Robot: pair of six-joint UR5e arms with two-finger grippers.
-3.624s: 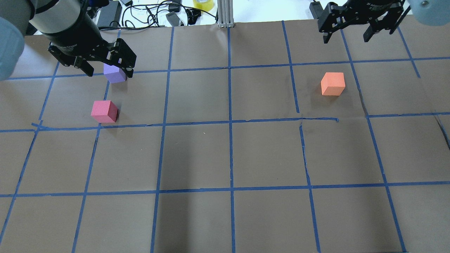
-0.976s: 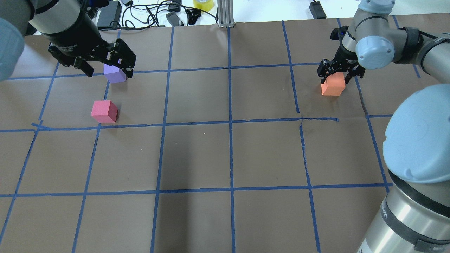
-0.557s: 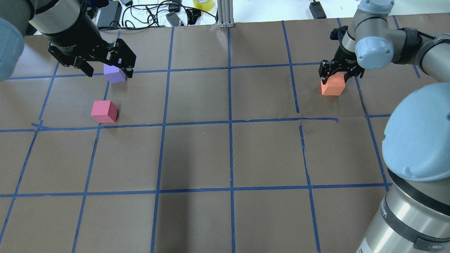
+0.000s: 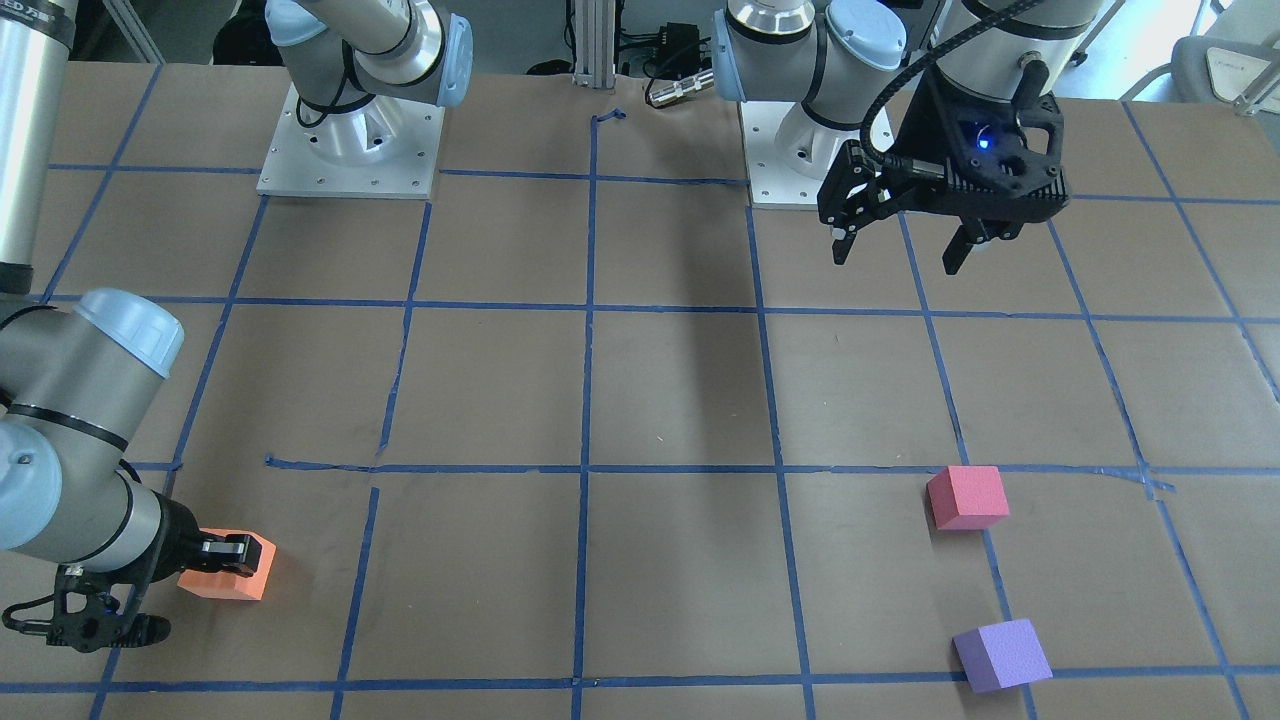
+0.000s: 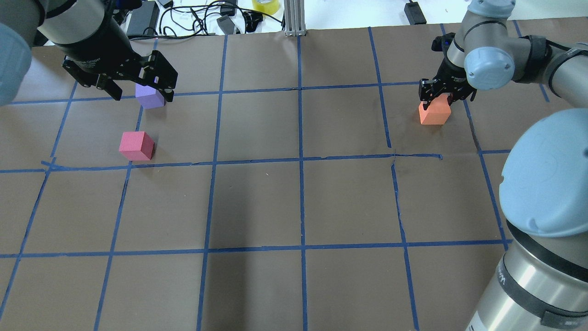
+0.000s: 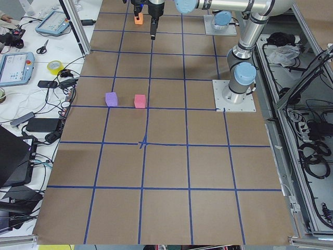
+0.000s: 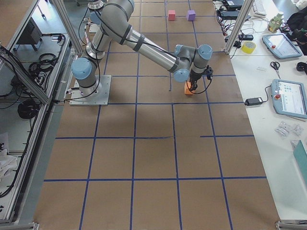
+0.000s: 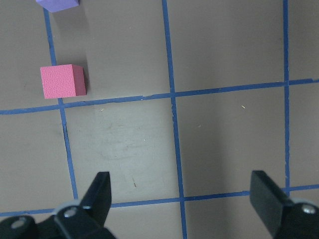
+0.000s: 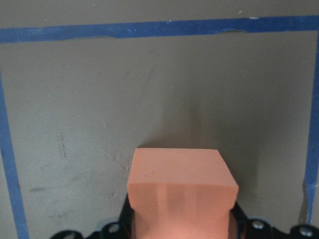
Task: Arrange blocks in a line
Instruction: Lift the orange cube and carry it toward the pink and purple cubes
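A wide worktop [image 5: 298,207] covered in brown paper is marked into large squares by blue tape. 2 grey robot arms reach over it.

The right arm [image 5: 542,184] bends down to the worktop's far right part. The left arm [image 5: 78,27] hangs high over the left side. The left pincer [image 4: 897,255] is spread wide and empty, well above the surface. The right pincer [image 5: 438,101] is low, clenched on 2 opposite sides of the orange block [image 5: 434,115].

The other 2 blocks lie well apart from the orange one, on the robot's left side. The pink-red block [image 5: 136,145] sits nearer the robot. The purple block [image 5: 150,97] is near it, farther out, with a gap between them. No line of 3 is formed yet.

The blocks look like matte foam, so probably very light, soft and not slippery. A hard squeeze would likely dent them. The best hold seems to be a gentle one, centred on 2 opposite flat faces.

In the right wrist view the pincer's fingers are cut off at the bottom edge. I cannot tell whether the orange block touches the paper. From overhead, the left pincer hides part of the purple block. The left wrist view shows only that block's corner.
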